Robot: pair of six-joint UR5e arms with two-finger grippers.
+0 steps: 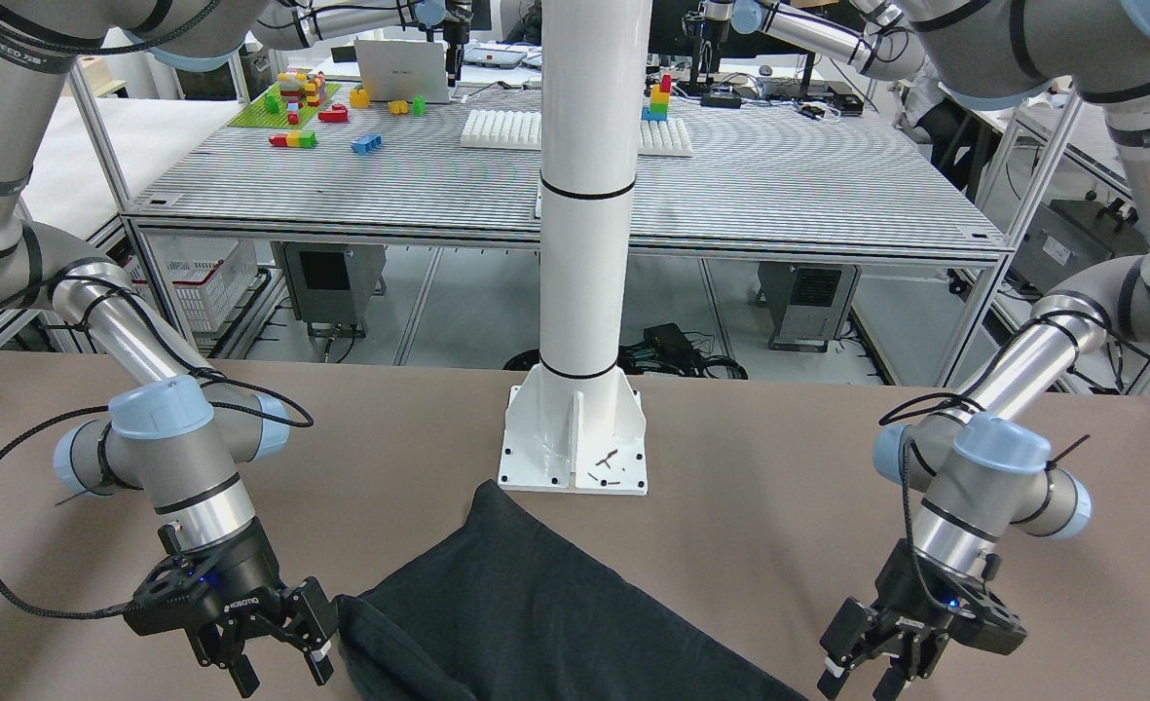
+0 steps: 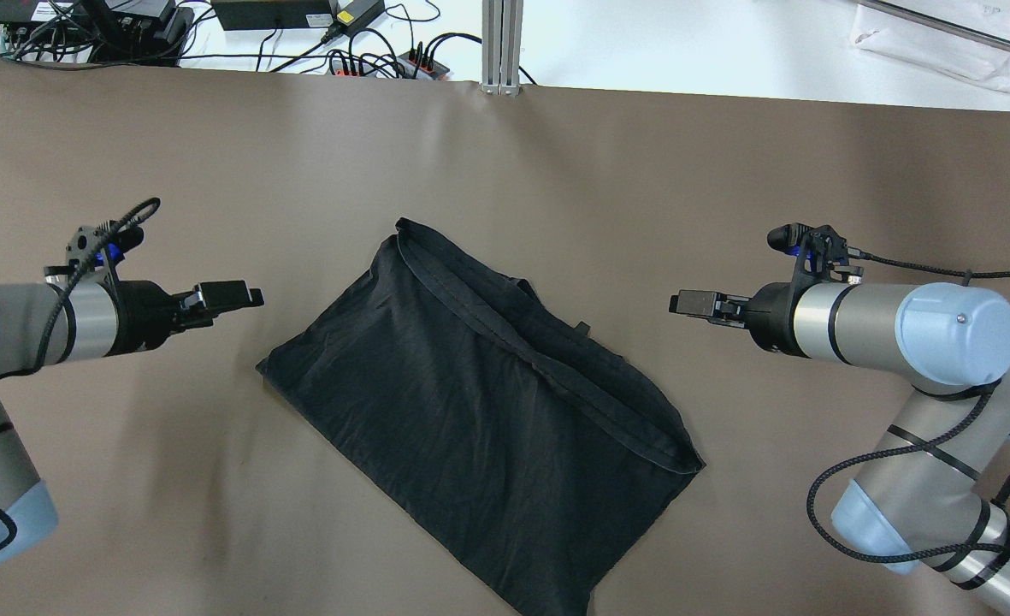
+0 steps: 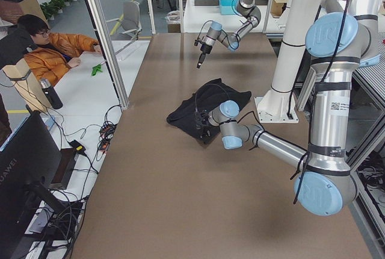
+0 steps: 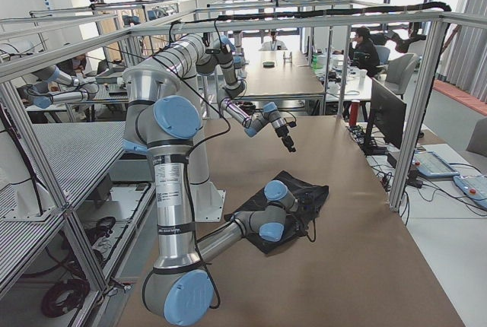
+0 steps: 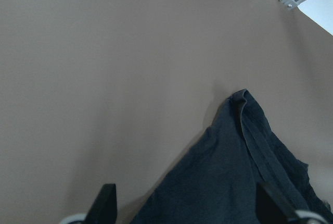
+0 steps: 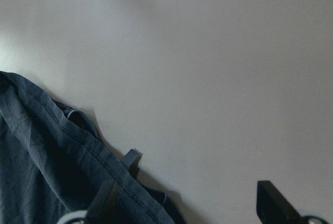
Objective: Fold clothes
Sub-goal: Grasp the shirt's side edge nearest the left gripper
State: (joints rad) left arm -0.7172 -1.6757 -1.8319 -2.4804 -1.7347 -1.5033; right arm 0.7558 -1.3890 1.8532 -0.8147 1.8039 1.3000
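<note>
The black garment [image 2: 479, 402] lies flat and slanted on the brown table, a hemmed band along its far right edge. It also shows in the front view [image 1: 526, 613]. My left gripper [image 2: 252, 297] is open and empty, well above the table, a little left of the garment's left corner. Its wrist view shows the garment's far corner [image 5: 239, 156] between the spread fingers. My right gripper [image 2: 676, 302] is open and empty, right of the garment and apart from it. Its wrist view shows the hemmed edge [image 6: 52, 161] at the lower left.
The white pillar's base [image 1: 575, 443] stands on the table's near edge, close to the garment's nearest corner. Cables and power strips [image 2: 368, 51] lie beyond the far edge. A seated person [image 3: 54, 48] is off the table's far side.
</note>
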